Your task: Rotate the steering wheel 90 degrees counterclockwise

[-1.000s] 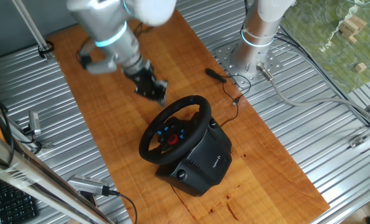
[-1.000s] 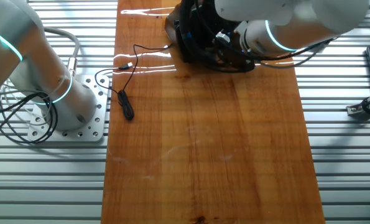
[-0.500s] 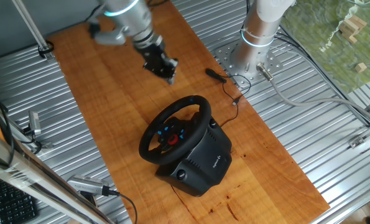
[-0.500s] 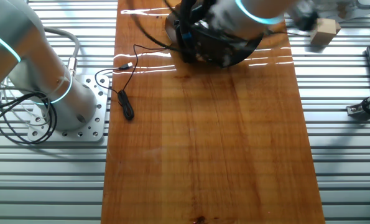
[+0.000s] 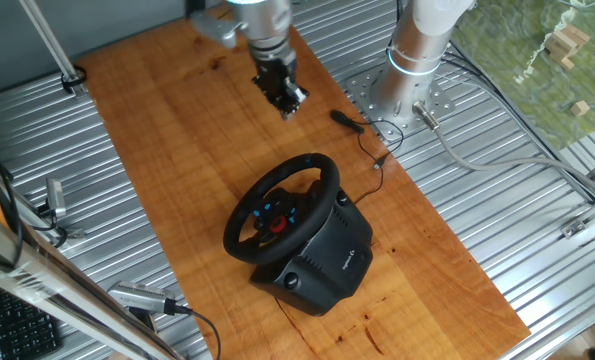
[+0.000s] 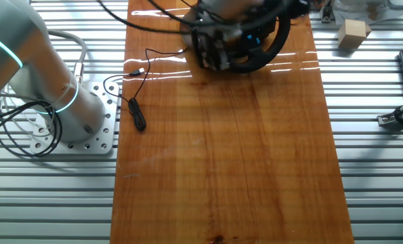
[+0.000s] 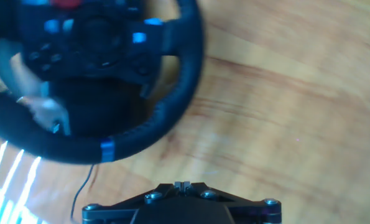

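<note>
The gripper (image 5: 291, 103) has moved away from the steering wheel (image 5: 282, 205) toward the far edge of the wooden table (image 5: 177, 150), and holds nothing. Its jaws are shut. The steering wheel remains on its black base (image 5: 322, 265) mid-table, unmoved.

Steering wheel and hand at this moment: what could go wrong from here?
1. The hand hangs over the bare board, apart from the steering wheel; approaching that tilted rim off-angle could make the fingers slip rather than turn it.
2. A thin black cable lies beside the wheel's base and could snag.
3. Nothing visibly clamps the base, so it might slide on the wooden board.
</note>
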You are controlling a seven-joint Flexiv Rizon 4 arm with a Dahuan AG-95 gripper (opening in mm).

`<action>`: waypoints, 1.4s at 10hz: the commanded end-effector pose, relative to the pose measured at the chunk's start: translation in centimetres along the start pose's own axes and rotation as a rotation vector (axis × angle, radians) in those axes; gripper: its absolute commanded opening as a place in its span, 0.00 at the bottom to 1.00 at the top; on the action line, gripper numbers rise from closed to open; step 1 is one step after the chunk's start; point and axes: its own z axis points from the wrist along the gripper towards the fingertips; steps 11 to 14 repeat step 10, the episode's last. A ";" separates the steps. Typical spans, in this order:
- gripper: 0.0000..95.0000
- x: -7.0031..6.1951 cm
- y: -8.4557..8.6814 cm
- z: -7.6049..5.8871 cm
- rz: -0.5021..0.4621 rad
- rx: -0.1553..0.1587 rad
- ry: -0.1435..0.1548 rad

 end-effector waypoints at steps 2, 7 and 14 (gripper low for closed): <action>0.00 1.3 0.4 -0.9 0.142 0.062 -0.020; 0.00 1.3 0.4 -0.9 0.126 0.065 -0.024; 0.00 1.3 0.3 -0.9 0.109 0.058 -0.017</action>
